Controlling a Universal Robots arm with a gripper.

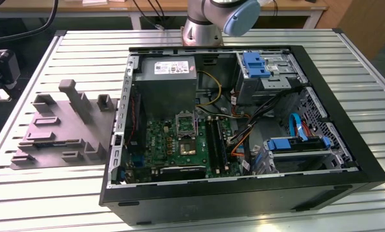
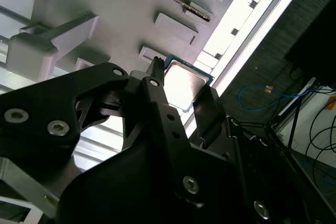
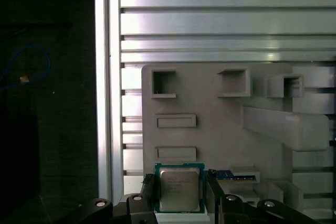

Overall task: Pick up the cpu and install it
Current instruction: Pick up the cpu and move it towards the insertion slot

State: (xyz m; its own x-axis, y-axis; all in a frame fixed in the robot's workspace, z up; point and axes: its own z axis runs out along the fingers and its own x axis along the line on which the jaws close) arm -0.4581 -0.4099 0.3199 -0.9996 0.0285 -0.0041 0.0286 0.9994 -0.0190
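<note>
The tool (image 3: 180,199) is closed on the cpu (image 3: 179,183): in both wrist views its dark fingers (image 3: 148,190) press against two opposite edges of the chip, and the metal lid faces the camera. The cpu looks large against the tray's pockets, so I judge it is held clear of the grey holder tray (image 3: 210,129) beneath it.

It should be light and stiff, but the smooth, thin rim gives little purchase. The underside contacts are delicate, so the edges are the only safe place to hold, and the chip must stay level.

Below the tray lies the slatted metal surface (image 3: 220,19). In the exterior view the open computer case (image 1: 244,195) sits right beside the tray, with the metal-framed socket (image 1: 185,123) on its green motherboard (image 1: 170,145).
</note>
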